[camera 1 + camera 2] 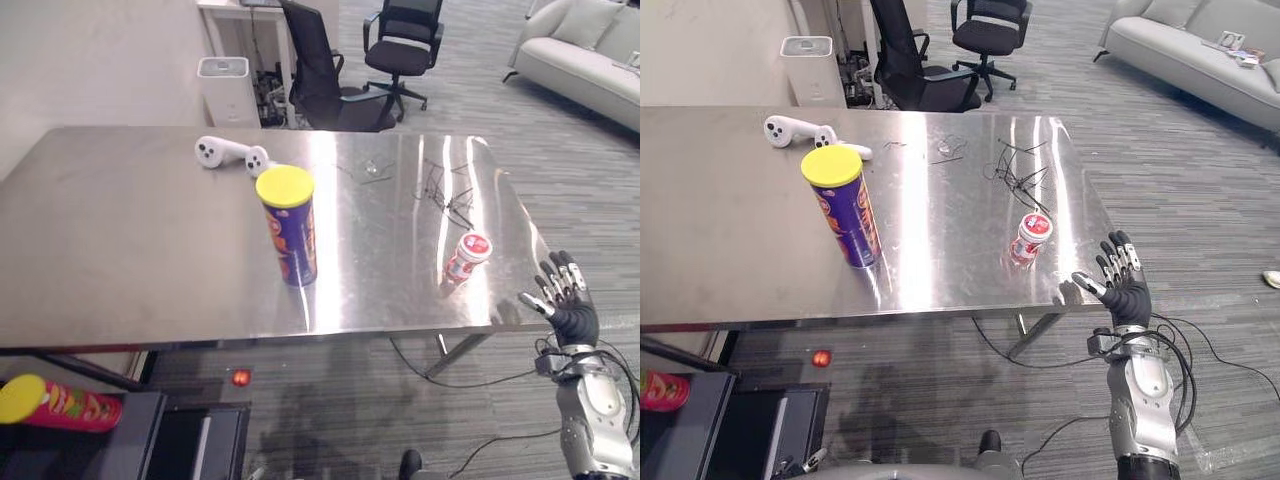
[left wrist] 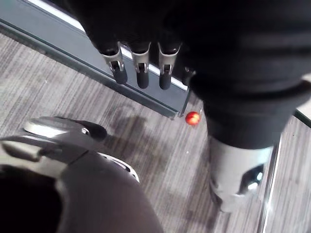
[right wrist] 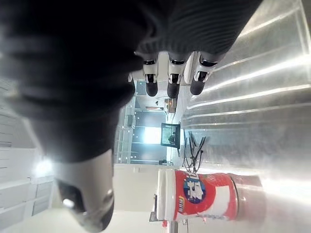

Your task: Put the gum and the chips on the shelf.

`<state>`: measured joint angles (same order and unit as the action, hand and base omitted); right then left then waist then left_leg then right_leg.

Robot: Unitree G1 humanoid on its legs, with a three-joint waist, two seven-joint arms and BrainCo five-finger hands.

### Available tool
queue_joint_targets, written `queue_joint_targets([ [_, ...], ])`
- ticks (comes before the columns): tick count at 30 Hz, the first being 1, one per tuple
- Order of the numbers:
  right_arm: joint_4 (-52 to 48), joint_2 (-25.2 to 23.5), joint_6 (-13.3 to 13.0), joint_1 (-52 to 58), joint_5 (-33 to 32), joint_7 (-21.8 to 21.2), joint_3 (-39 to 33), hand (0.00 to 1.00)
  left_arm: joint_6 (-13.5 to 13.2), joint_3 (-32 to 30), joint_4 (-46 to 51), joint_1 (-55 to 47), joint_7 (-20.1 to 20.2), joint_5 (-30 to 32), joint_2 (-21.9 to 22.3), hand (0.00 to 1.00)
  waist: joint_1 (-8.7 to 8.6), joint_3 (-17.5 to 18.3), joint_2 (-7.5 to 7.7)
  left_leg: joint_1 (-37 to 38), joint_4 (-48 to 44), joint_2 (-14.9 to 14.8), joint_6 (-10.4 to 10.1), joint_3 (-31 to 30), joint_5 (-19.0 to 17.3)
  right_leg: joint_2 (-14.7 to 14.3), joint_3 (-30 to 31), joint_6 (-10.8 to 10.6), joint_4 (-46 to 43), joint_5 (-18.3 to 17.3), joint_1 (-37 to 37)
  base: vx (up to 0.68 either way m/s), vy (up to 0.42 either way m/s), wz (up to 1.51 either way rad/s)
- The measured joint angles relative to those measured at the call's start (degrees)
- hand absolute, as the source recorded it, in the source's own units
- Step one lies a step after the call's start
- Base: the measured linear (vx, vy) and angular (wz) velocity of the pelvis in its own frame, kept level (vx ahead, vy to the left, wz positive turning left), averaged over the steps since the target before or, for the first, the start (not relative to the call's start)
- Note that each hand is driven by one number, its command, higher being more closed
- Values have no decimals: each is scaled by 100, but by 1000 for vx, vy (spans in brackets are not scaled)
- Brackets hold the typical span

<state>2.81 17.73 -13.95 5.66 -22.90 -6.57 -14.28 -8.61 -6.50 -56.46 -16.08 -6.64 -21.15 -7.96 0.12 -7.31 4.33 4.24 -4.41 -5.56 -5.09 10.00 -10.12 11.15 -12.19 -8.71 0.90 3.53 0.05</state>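
My right hand (image 1: pixel 1125 285), fingers splayed and empty, just off the table (image 1: pixel 730 260) edge by the gum (image 1: pixel 1031 238); my left hand (image 2: pixel 141 73) slack, empty.

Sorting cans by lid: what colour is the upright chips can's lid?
Yellow lid; best in left eye view.

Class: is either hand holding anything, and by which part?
Nothing is held. The right hand is open beside the table, apart from the gum; the left hand is open above the floor.
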Motion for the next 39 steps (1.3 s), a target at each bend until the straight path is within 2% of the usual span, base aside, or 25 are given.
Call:
queue_joint_targets([
  [5, -23, 266, 126, -181, 40, 12, 133, 0, 2, 9, -11, 8, 18, -1, 3, 0, -3, 0, -6, -27, -69, 16, 1, -1, 3, -4, -4, 26, 7, -26, 0, -55, -19, -3],
  [21, 29, 487, 138, -400, 298, 271, 341, 0, 42, 183, -21, 5, 14, -2, -54, 0, -14, 141, -10, -122, -72, 45, 1, -107, 57, 10, -86, 31, 15, -25, -70, 0, -1, 2],
  [26, 442, 648, 136, -673, 712, 456, 402, 0, 53, 253, -18, 6, 3, -4, -82, 0, -3, 142, -7, -193, -73, 66, 13, -159, 79, 30, -144, 31, 34, -23, -71, -6, 4, 6],
  [39, 1225, 880, 140, -1406, 734, 600, 597, 0, 165, 289, 30, 8, 3, -8, -117, 0, 14, 26, 17, -218, -61, 113, 22, -312, 106, 66, -304, 31, 101, -18, 2, 5, 2, 5],
])
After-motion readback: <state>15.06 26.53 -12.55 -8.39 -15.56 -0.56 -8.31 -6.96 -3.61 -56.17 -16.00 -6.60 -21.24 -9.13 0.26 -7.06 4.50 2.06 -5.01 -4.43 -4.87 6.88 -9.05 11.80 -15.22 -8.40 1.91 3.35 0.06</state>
